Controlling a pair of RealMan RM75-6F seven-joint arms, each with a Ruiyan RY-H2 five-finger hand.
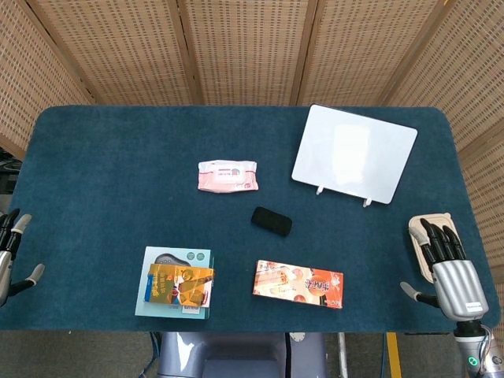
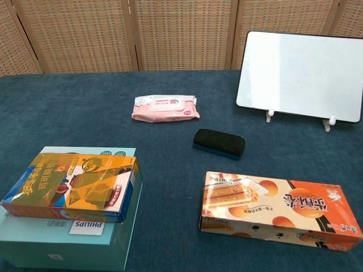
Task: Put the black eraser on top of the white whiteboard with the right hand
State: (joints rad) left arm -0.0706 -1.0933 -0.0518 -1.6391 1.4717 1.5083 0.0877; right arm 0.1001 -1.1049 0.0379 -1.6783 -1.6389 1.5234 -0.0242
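The black eraser lies flat near the middle of the blue table. The white whiteboard stands on small white feet at the back right, beyond the eraser. My right hand hovers at the table's front right corner, far to the right of the eraser, fingers spread and holding nothing. My left hand shows only partly at the left edge, fingers apart and empty. Neither hand appears in the chest view.
A pink wipes pack lies behind the eraser to the left. An orange biscuit box sits in front of it. An orange snack box on a teal box is at the front left. A beige container lies under my right hand.
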